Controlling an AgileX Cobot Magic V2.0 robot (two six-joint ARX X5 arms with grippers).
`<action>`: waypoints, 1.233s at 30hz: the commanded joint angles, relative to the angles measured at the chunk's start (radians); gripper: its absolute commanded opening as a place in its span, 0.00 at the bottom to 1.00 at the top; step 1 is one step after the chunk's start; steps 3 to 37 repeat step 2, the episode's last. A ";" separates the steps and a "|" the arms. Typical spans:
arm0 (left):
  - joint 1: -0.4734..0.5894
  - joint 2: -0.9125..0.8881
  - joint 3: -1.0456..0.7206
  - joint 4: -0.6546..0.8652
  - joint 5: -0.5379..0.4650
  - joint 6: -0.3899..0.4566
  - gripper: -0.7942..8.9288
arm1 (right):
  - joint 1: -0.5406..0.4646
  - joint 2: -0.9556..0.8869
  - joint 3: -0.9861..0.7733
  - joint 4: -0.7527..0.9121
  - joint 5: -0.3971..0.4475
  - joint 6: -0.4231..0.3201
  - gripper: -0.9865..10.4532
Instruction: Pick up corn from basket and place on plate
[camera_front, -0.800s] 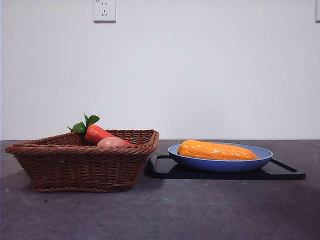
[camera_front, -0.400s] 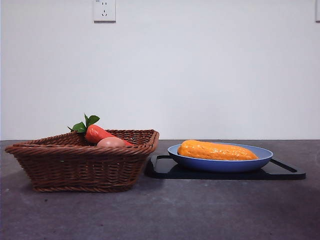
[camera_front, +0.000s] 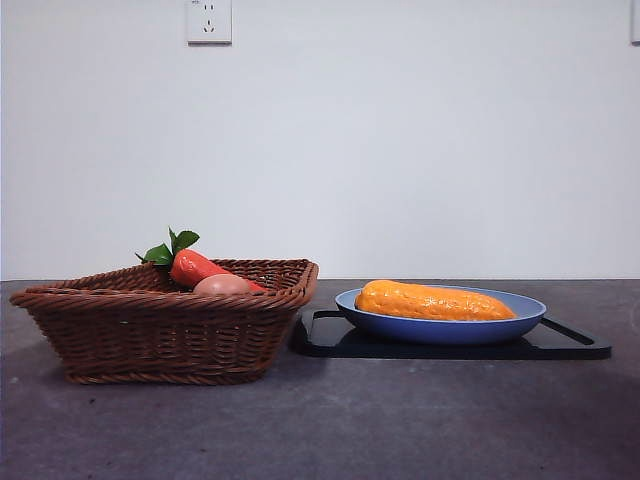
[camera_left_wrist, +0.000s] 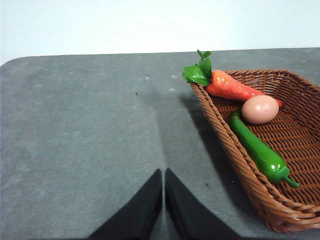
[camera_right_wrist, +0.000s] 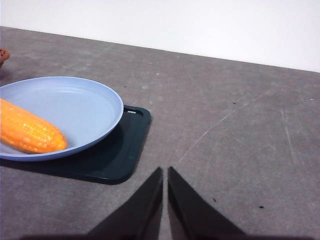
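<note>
The corn lies on its side in the plate, and in the front view you see it stretched almost across the dish, its lower edge hidden behind the blue rim. In the right wrist view only one rounded end of the cob shows; the rest is cut off at the picture's edge, as is part of the plate. The plate sits on a black tray, which reaches out past the dish at both 3 and 9 o'clock in the front view.

At 9 o'clock from the plate stands the basket, its near corner just beside the tray; you cannot tell whether they touch. Over its braided rim you see only the top of a carrot with green leaves and the crown of a pinkish egg. The left wrist view looks down into the basket and shows more: the carrot against the far rim, the egg beside it, and a green pepper that the front view hides completely. Part of the basket runs out of that picture.

Your left claw hangs over bare desk near the basket, jaws pressed together with only a hairline between them, grasping nothing. Your right claw hovers over the desk near the tray, also clenched and empty. Neither arm appears in the front view.
</note>
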 joint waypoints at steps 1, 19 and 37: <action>0.003 0.000 -0.011 -0.044 0.002 -0.004 0.09 | 0.002 -0.002 -0.006 0.002 0.003 0.010 0.09; 0.003 0.000 -0.011 -0.044 0.002 -0.004 0.09 | 0.002 -0.002 -0.006 0.002 0.003 0.010 0.09; 0.003 0.000 -0.011 -0.044 0.002 -0.004 0.09 | 0.002 -0.002 -0.006 0.002 0.003 0.010 0.09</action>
